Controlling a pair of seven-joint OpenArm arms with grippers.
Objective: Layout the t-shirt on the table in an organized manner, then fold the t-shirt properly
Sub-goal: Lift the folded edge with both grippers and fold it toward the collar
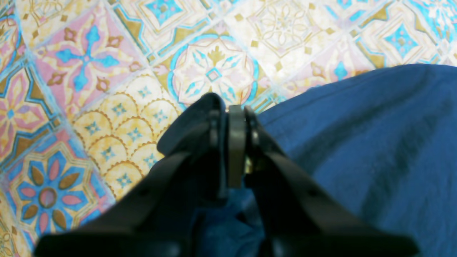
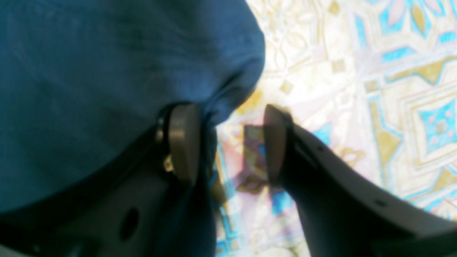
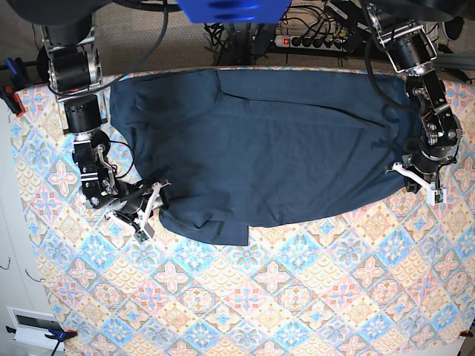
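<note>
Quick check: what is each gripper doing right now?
Left gripper: shut, most likely pinching the t-shirt edge.
Right gripper: open, one finger against the t-shirt.

No legible text anywhere.

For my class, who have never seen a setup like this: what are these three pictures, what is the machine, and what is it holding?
It is a robot with two arms. The base view looks down on a table with a patterned cloth, where a dark blue t-shirt lies spread out. The other two pictures come from cameras on the wrists, looking along each arm's gripping tool. The left tool is shut, with the shirt's fabric right beside and beneath it; it most likely pinches the shirt's edge. The right tool stands open at the shirt's edge, one finger against the fabric, holding nothing.
</note>
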